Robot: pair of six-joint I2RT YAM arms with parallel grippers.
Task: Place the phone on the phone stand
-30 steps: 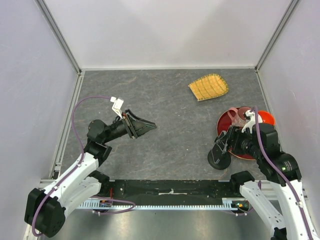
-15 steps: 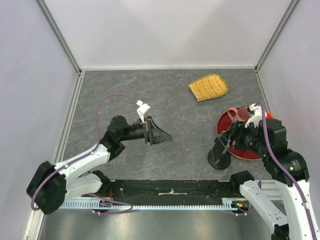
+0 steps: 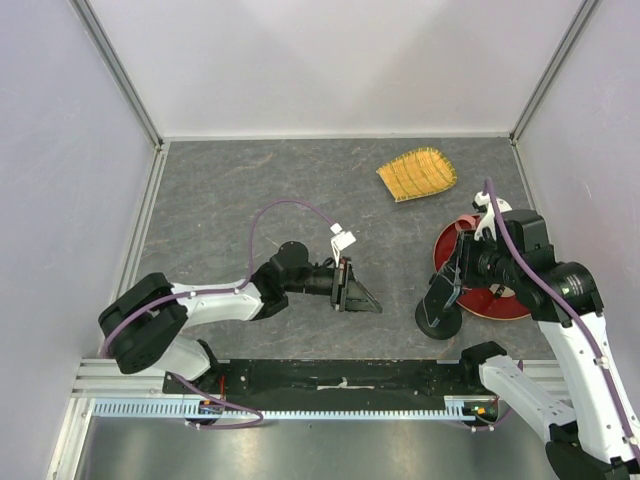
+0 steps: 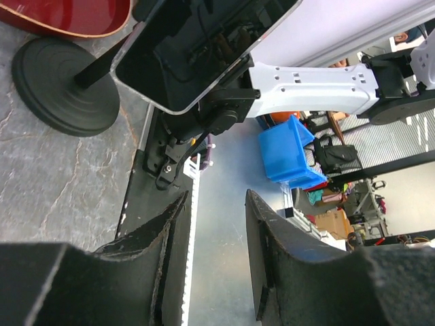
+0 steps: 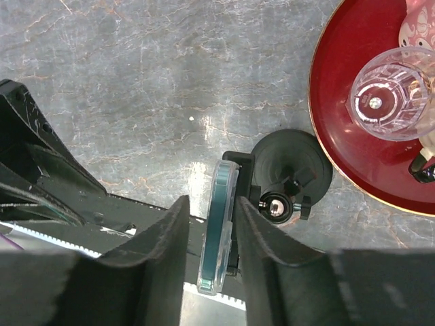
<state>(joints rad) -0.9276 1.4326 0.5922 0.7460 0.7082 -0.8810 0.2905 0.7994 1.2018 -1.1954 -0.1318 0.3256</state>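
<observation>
On the counter [image 3: 250,190], the left pincer [image 4: 217,224] hangs half open and empty, while the right pincer [image 5: 212,204] reaches over the phone stand [image 5: 299,159], a finger each side of the phone [image 5: 219,231] to steady it there, but I cannot tell if it squeezes.

Left wrist: phone [image 4: 197,54] cut by top edge, hides phone stand [image 4: 64,88] cradle; red plate [image 4: 68,17] cropped.

Your grey stone-patterned table [image 3: 260,180] carries the stand [image 3: 440,325] on its disc base at front right, a red plate [image 5: 336,129] just beside it, and a yellow woven mat [image 3: 418,173] farther back.
</observation>
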